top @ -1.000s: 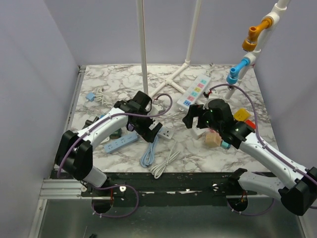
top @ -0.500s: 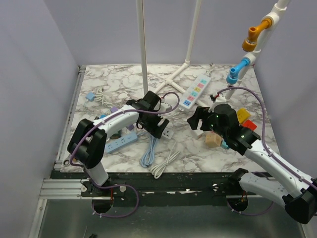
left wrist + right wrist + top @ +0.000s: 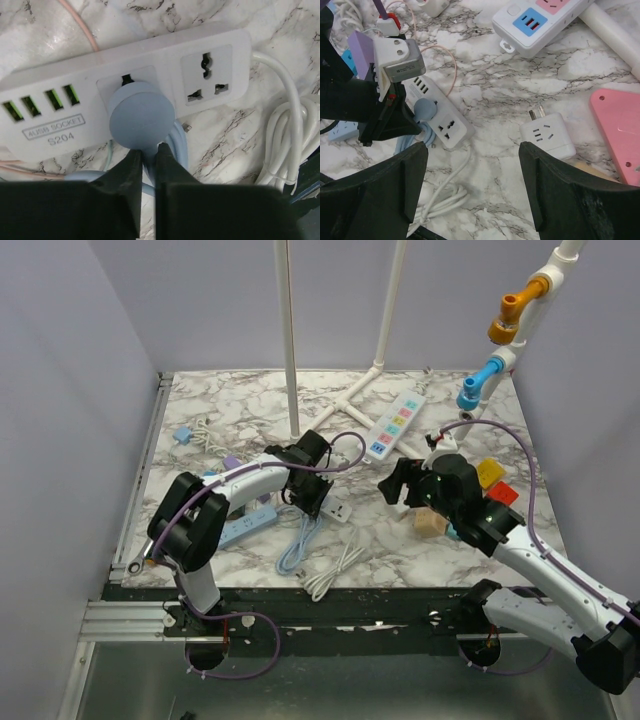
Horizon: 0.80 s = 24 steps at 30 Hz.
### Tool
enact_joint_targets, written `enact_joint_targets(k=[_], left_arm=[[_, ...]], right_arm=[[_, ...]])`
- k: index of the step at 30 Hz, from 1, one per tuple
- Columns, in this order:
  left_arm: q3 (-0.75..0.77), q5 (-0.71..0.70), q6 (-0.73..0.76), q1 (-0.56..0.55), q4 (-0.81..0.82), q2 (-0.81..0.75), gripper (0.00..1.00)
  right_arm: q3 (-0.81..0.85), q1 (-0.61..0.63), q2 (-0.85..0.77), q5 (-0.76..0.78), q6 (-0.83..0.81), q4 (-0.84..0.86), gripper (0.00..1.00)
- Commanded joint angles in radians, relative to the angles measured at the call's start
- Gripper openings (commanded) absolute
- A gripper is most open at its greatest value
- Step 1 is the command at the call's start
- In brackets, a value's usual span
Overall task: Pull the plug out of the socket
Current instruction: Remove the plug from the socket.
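The blue plug (image 3: 141, 120) sits fully seated in the white power strip (image 3: 210, 75), left of centre on the worktop (image 3: 380, 540). Your left fingers (image 3: 131, 172) are nearly closed at its rim; whether they grip it, you cannot tell. Take the plug body, not the cable, and pull straight out. Your right fingers (image 3: 540, 185) hang wide open, empty; pin the strip with them.

Round pale-blue plug (image 3: 141, 121), seated in white socket strip (image 3: 210, 55) (lying flat)
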Motion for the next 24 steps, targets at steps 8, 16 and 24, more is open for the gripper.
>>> enact_joint_targets(k=[8,16,24], left_arm=[[0.03,-0.055,0.123,-0.009,-0.066,-0.173,0.0],[0.077,0.012,0.292,-0.007,-0.13,-0.376,0.0],[0.055,0.067,0.339,-0.006,-0.148,-0.435,0.0]], right_arm=[[-0.103,0.005,0.061,-0.258,0.062,0.193,0.88],[-0.127,0.003,0.229,-0.576,0.115,0.502,1.0],[-0.104,0.003,0.302,-0.703,0.142,0.614,1.0]])
